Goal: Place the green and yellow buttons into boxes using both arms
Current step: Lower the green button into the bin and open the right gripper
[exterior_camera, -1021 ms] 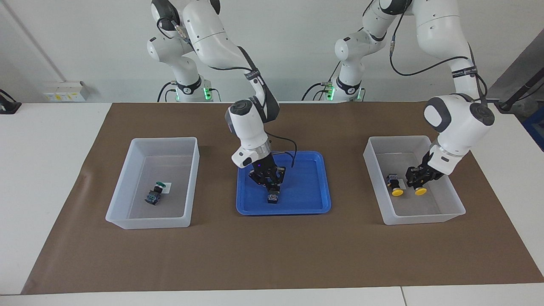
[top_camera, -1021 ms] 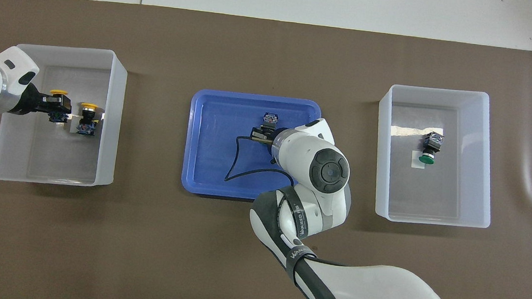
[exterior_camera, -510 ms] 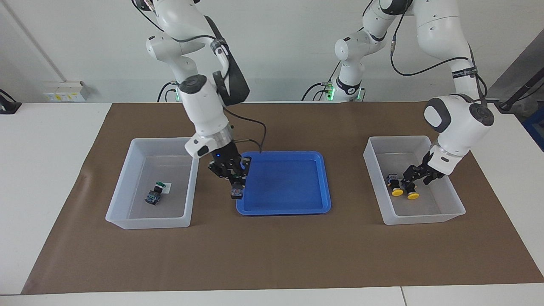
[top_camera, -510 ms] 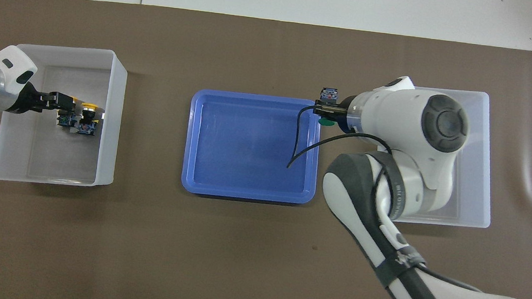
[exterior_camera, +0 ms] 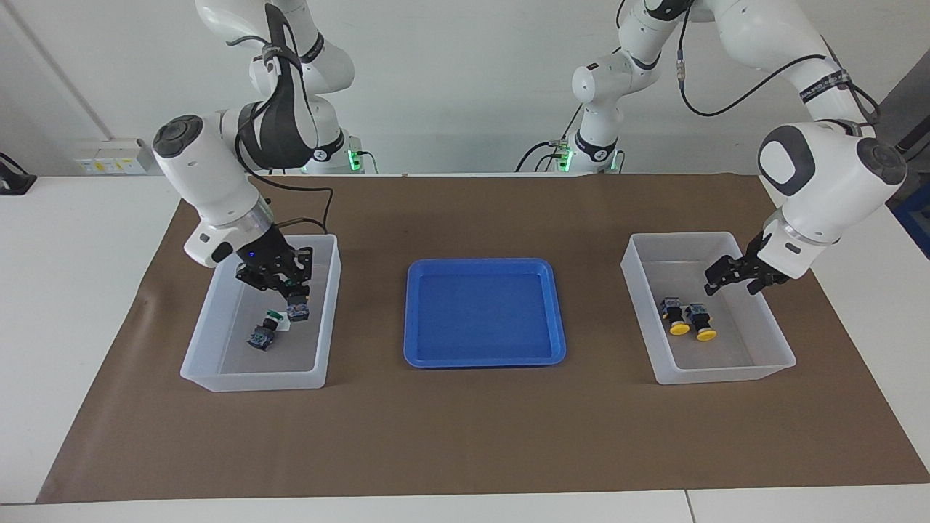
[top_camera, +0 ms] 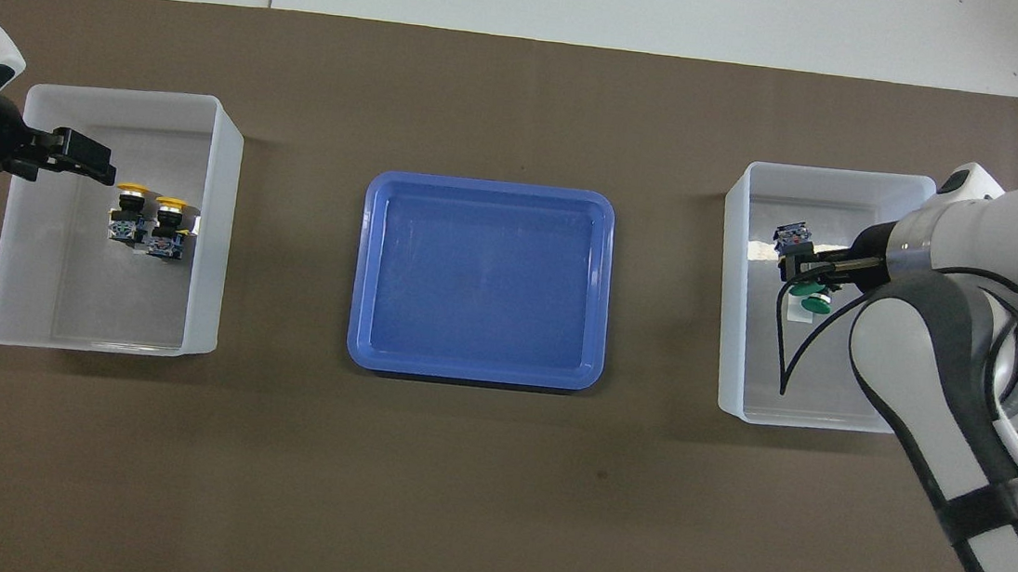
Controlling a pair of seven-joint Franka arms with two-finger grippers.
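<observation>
My right gripper [exterior_camera: 293,299] is shut on a green button [exterior_camera: 297,311] and holds it raised over the box [exterior_camera: 254,382] at the right arm's end, above a second green button [exterior_camera: 261,335] that lies on the box floor. In the overhead view the right gripper [top_camera: 799,263] and the held button [top_camera: 792,235] cover most of the lying one [top_camera: 816,304]. My left gripper [exterior_camera: 730,285] is open and empty, raised over the other box [exterior_camera: 726,375]. Two yellow buttons [exterior_camera: 680,328] [exterior_camera: 703,333] lie side by side in that box [top_camera: 131,210] [top_camera: 170,222].
A shallow blue tray [exterior_camera: 483,356] with nothing in it lies on the brown mat between the two boxes [top_camera: 473,371]. The left gripper [top_camera: 84,157] sits over its box's outer end [top_camera: 117,91]. White table borders the mat.
The right gripper carried the green button from the blue tray's edge over its box. The left gripper lifted up and away from the two yellow buttons, which stay in their box.
</observation>
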